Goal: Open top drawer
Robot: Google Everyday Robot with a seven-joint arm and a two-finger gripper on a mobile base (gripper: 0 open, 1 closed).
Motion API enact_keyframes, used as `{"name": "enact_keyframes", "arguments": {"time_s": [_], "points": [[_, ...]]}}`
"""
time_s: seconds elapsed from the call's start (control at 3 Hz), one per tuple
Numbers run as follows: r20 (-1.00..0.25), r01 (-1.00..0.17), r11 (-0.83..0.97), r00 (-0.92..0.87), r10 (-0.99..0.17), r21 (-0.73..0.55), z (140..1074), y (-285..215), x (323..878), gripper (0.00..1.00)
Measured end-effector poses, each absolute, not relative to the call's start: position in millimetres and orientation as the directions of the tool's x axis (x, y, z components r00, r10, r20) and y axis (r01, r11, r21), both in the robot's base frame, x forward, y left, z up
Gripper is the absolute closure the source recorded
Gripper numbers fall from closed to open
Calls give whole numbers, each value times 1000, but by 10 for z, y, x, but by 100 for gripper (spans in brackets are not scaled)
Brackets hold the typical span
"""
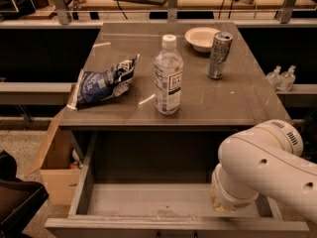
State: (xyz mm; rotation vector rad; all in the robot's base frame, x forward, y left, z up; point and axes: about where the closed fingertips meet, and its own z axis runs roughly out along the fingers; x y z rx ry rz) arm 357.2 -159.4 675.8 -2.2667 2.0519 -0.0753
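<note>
Reaching into the top drawer [148, 202], which stands well out beneath the table [237, 108], its grey floor bare. My gripper [219, 206] sits low at the drawer's right front, mostly hidden under my arm [267, 172]; apart or together, cannot tell. Water bottle [168, 76], can [219, 55], and bowl [202, 38] are on top.

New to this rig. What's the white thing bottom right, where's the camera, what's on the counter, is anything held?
The white rounded shape is the robot's arm. There is one camera, looking down over the counter; its mounting isn't recorded. The gripper is hidden under the arm's wrist, at the right front of the top drawer, which stands pulled open. On the countertop: a chip bag, a water bottle, a drink can and a white bowl. Whether anything is held can't be seen.
</note>
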Motion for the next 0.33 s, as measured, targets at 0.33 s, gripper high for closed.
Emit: {"name": "enact_keyframes", "arguments": {"time_s": [0.33], "points": [[-21, -997, -60, 61, -998, -49, 6692, -1597, 3350, 100]]}}
